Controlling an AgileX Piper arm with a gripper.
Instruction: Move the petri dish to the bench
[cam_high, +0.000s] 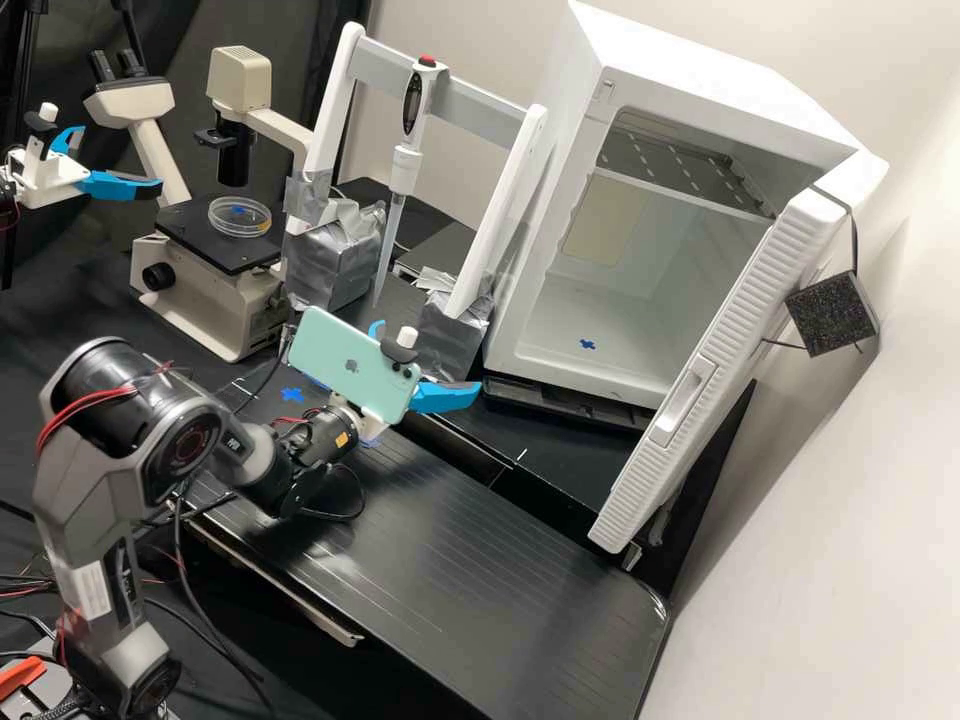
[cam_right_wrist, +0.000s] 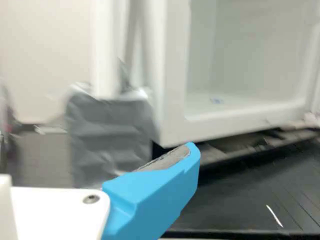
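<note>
I find my gripper (cam_high: 432, 355) open above the bench (cam_high: 480, 560) — blue fingers (cam_high: 445, 398) standing apart. The petri dish (cam_high: 240, 217) rests flat on the black stage (cam_high: 190, 232) of the microscope (cam_high: 205, 300) — near the pipette stand (cam_high: 485, 215).

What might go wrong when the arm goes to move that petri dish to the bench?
The dish sits on the microscope's raised stage, so a poor grip might tip it or drop it off. The black tube hangs above the stage and could get knocked on the way in. The open gripper is near the pipette stand's taped foot, so a careless swing may jolt the pipette.
</note>
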